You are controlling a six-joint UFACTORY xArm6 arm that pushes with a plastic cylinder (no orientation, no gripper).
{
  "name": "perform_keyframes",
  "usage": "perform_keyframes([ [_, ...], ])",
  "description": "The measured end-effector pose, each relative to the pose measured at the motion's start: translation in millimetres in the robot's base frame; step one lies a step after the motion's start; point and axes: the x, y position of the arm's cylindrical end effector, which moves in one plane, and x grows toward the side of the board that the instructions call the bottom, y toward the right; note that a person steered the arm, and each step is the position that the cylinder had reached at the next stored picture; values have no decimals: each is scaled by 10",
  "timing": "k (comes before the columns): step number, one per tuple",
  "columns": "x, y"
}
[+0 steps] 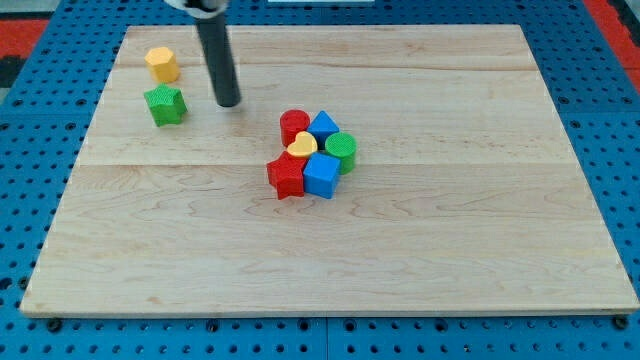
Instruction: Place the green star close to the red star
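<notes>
Six clustered blocks hold the red star (286,176); my tip (229,103) sits right of the green star (165,104).

The rod (217,50) runs off the view's top (its mount partly seen).

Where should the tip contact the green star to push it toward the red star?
No grip possible, only a push. Contact the green star on its upper-left face, since the red star lies toward the view's lower right. My tip now sits at the green star's right, apart from it, so it likely must circle around, minding the yellow block.
</notes>
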Motion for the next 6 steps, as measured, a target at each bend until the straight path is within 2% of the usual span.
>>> perform_keyframes([
  [1,-483,-457],
  [2,6,-1142],
  [3,341,-945],
  [4,386,-1436],
  [5,664,-1395],
  [6,612,-527],
])
